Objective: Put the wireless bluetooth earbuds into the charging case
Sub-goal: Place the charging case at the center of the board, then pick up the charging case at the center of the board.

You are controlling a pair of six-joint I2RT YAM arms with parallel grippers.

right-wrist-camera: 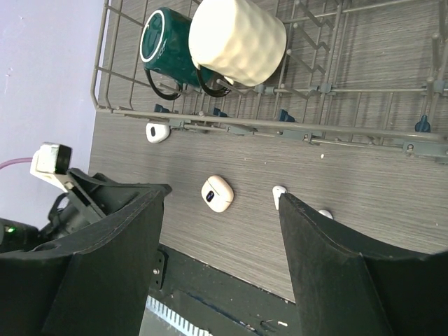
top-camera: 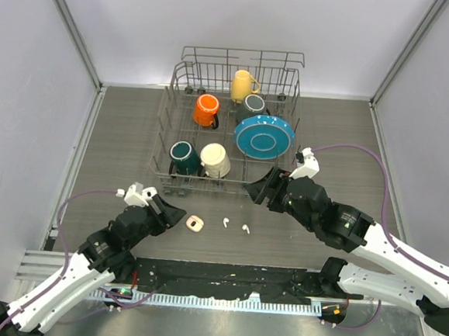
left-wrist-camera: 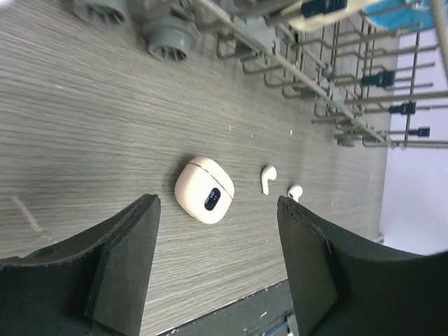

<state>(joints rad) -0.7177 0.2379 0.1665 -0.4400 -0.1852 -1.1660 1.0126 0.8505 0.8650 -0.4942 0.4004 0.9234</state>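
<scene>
Left gripper (top-camera: 177, 216) parted, earbud (left-wrist-camera: 267, 179) stem seemingly toward near edge

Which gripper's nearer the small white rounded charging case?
Left. The left gripper sits just beside the small white rounded charging case; the right gripper is farther off, by the grey wire dish rack's front edge.

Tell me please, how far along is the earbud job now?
Nothing looks done: both earbuds lie on the table beside the charging case, which looks closed. Nothing is in hand: the left gripper and right gripper are open and empty. Left: open the case, insert both earbuds.
</scene>
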